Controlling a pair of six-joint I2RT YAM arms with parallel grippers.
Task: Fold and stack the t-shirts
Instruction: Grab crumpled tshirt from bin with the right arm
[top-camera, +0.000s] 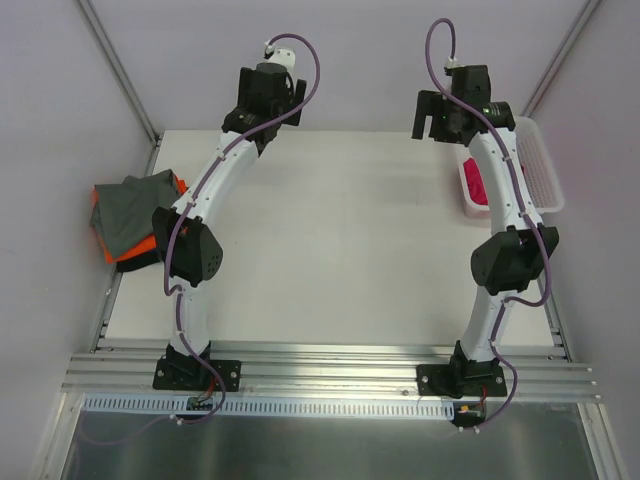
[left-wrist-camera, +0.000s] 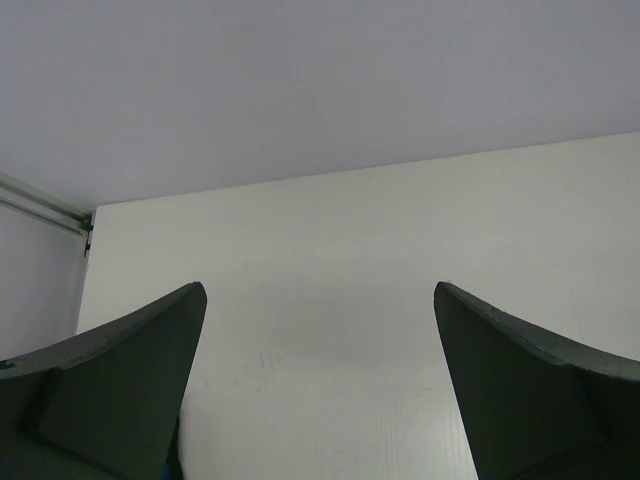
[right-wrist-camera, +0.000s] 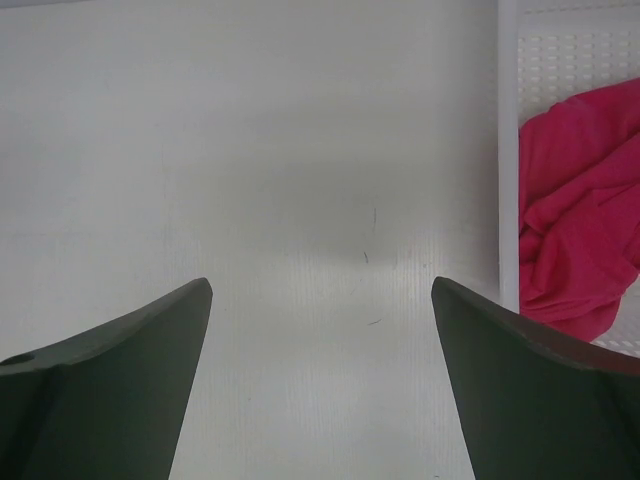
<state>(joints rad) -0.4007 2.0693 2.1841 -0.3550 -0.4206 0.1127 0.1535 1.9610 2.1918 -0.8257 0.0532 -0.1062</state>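
A stack of folded t-shirts lies at the table's left edge: a grey one (top-camera: 138, 205) on top, an orange one (top-camera: 143, 248) under it and a dark one at the bottom. A crumpled magenta-pink t-shirt (top-camera: 475, 184) (right-wrist-camera: 580, 220) sits in the white mesh basket (top-camera: 540, 165) (right-wrist-camera: 508, 150) at the right. My left gripper (top-camera: 262, 108) (left-wrist-camera: 320, 300) hovers open over the far left of the table, holding nothing. Just left of the basket, at the far right of the table, my right gripper (top-camera: 438, 118) (right-wrist-camera: 322, 295) hangs open and empty.
The white table (top-camera: 340, 240) is bordered by lilac walls at the back and sides. An aluminium rail (top-camera: 330, 365) carries both arm bases along the near edge. The right arm's forearm crosses over the basket.
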